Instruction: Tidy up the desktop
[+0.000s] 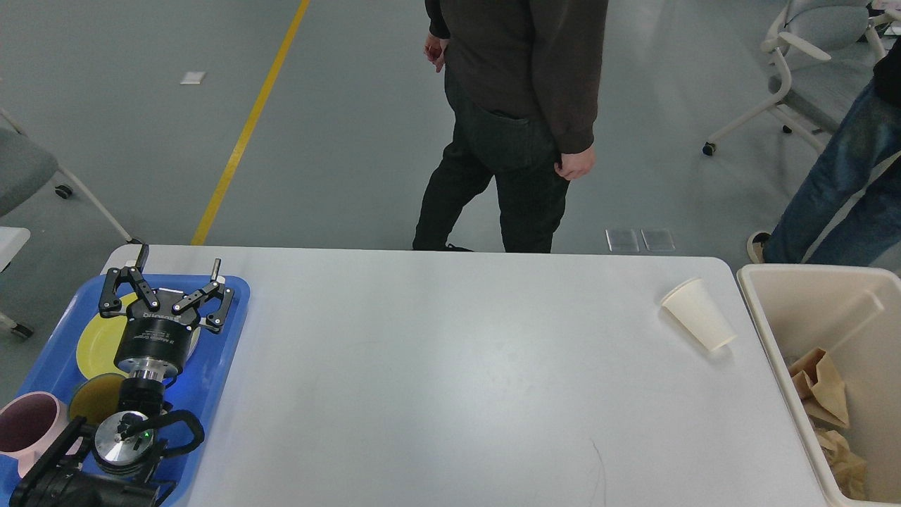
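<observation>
Cup (699,313) on its side near desktop (450,380) far right corner, mouth toward far edge, beside bin (764,313). Left gripper (166,283) wide open, empty, over tray (218,380) at far left. Right gripper unseen; probably nearer.

Even, bright overhead light fills my view, laying a soft sheen on the desktop (450,380) and pale glare streaks on the floor (338,141), with short faint shadows and sharp focus throughout.
</observation>
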Controlling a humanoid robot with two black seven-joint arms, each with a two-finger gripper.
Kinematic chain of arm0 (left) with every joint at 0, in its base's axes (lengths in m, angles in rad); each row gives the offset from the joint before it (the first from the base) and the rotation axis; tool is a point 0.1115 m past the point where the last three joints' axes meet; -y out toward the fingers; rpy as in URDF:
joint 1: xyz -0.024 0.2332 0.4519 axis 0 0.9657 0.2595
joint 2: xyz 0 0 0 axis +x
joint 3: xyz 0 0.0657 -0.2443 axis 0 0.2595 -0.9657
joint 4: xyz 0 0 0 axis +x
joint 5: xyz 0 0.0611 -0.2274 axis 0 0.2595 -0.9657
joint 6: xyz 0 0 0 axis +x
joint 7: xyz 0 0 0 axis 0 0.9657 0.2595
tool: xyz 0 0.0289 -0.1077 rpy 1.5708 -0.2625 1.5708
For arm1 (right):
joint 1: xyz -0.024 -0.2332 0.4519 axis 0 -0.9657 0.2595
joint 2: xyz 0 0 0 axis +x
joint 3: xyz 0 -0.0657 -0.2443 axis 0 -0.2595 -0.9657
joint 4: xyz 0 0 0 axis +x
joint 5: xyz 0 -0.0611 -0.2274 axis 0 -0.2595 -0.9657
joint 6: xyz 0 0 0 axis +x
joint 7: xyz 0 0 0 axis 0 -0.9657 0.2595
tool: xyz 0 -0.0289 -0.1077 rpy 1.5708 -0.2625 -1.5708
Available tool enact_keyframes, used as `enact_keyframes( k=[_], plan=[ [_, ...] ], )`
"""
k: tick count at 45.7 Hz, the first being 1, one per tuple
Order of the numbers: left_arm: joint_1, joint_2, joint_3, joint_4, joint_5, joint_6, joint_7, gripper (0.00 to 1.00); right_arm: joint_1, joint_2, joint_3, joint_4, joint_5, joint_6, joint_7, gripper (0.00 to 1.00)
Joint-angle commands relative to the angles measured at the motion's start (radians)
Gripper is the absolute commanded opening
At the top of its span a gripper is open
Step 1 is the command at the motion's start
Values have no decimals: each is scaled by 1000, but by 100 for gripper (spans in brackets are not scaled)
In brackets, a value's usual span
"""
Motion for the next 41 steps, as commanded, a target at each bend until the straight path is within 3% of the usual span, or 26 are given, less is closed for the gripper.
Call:
enact_keyframes(
  k=[1, 9, 15, 35, 39, 41],
  plan=[
    [0, 0, 0, 0, 0, -1, 0, 96, -330, 46, 231, -244, 10, -16, 0, 0],
    [0, 0, 0, 0, 0, 1, 0, 96, -801, 247, 460, -723, 67, -15, 0, 0],
    [0, 0, 0, 0, 0, 1, 0, 96, -1052, 426, 567, -1070, 73, -18, 0, 0],
    [0, 0, 0, 0, 0, 1, 0, 96, -1117, 474, 618, -1095, 73, -33, 0, 2],
    [0, 1, 0, 0, 0, 1, 0, 96, -1116, 477, 618, -1095, 73, -76, 1, 74],
    [0, 1, 0, 0, 0, 1, 0, 96, -1114, 483, 618, -1095, 73, -122, 4, 100]
  ],
)
